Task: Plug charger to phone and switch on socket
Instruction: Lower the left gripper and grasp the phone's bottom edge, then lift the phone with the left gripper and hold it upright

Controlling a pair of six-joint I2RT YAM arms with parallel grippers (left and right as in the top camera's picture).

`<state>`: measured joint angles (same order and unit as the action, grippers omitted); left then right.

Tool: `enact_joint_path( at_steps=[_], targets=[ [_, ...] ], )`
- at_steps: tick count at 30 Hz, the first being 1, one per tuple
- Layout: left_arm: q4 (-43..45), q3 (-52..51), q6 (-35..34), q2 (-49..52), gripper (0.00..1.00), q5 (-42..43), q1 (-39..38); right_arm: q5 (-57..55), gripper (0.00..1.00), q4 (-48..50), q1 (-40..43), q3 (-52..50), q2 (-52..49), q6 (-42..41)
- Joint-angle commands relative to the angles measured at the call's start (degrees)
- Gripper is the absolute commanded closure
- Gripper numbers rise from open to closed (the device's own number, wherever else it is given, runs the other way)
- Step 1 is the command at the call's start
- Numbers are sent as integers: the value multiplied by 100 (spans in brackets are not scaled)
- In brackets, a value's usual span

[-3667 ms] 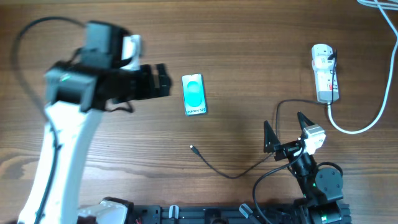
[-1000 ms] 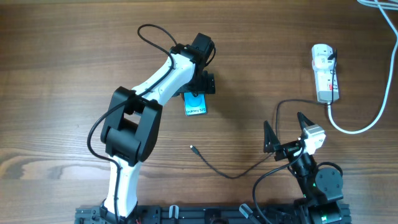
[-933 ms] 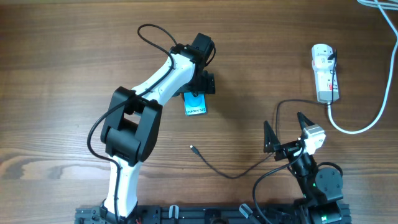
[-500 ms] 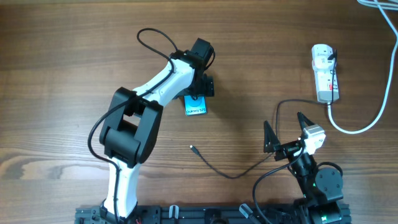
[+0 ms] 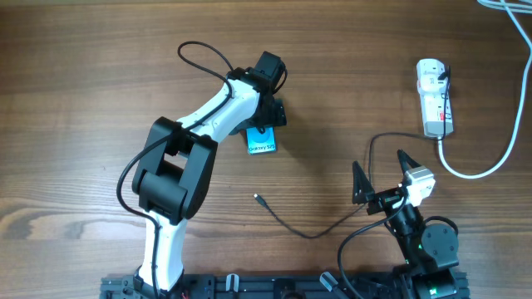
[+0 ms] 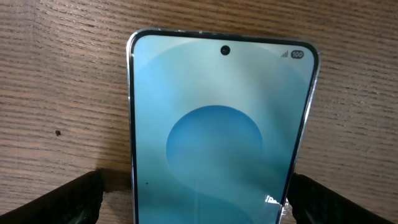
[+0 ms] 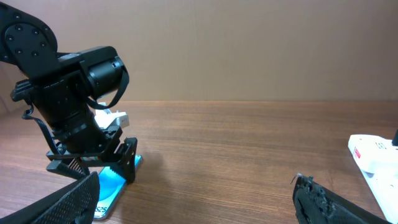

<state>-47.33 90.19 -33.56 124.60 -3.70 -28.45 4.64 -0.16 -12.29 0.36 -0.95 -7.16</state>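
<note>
Jaws of the left gripper are spread and straddle the phone, one finger on each long side. In the left wrist view, bare table shows between the left-hand finger and the phone's edge. The other finger sits right at the opposite edge, and contact cannot be told.

Jaws of the right gripper are spread wide and hold nothing. This gripper is raised near the table's front edge, well apart from the phone.

- Phone: lies flat on the table, cyan-blue screen up. The end with the white band of dark text points toward the robot's base; the far end is hidden under the left gripper in the overhead view.
- Charger: thin dark cable lying loose on the table in a shallow curve. Its small metal tip rests apart from the phone, on the base side of the text-band end — not plugged in. The cable passes beside the right gripper and runs on toward the socket.
- Socket: white oblong strip with red markings, at the table's right side, well apart from both grippers. The switch position cannot be told.
- Thick white cord: leaves the socket's near end and loops off toward the upper right corner.
</note>
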Motion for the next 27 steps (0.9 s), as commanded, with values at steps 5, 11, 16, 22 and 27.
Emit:
enact_joint_path(
  at_steps=[5, 11, 16, 22, 27],
  targets=[
    [-129, -245, -188, 186, 0, 234, -249, -83, 0, 20, -24, -4, -9, 114],
    [-120, -245, -188, 186, 3, 232, -251, -83, 0, 20, -24, -4, -9, 114],
    [-105, -245, -188, 186, 15, 208, -251, -83, 0, 20, -24, -4, -9, 116],
    [-105, -245, -188, 186, 20, 208, -251, -83, 0, 20, -24, -4, -9, 114],
    [-107, -245, -186, 184, 26, 210, -251, -83, 0, 20, -24, -4, -9, 114]
  ],
)
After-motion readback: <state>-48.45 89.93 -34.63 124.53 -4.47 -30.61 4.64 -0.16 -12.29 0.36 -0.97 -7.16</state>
